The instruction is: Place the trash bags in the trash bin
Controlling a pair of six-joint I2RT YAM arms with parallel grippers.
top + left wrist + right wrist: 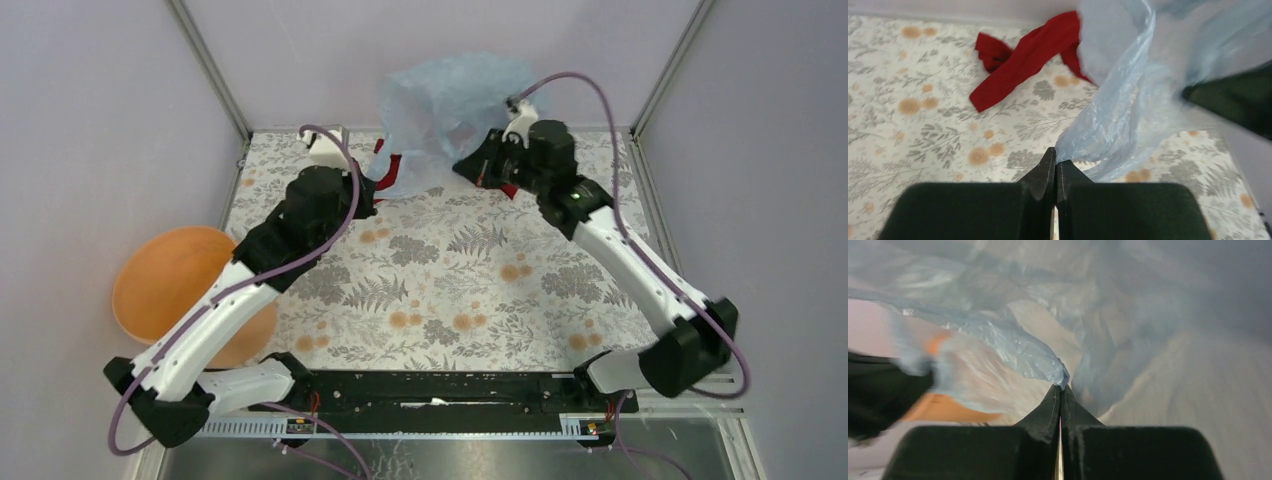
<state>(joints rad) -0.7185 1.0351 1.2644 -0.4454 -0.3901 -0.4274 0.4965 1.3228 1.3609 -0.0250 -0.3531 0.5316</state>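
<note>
The pale blue trash bag [450, 105] hangs lifted at the back of the table, stretched between both grippers. My left gripper [1056, 159] is shut on a lower corner of the bag [1128, 100]. My right gripper [1061, 390] is shut on a bunched edge of the bag [1013, 340], which fills the right wrist view. In the top view the left gripper [372, 190] sits left of the bag and the right gripper [470, 165] at its right. The orange trash bin [175, 280] stands off the table's left edge, partly behind my left arm.
A red cloth [1023, 57] lies on the floral tablecloth [470, 280] at the back, partly under the bag; it also shows in the top view [388, 170]. Metal frame posts and pale lavender walls enclose the back and sides.
</note>
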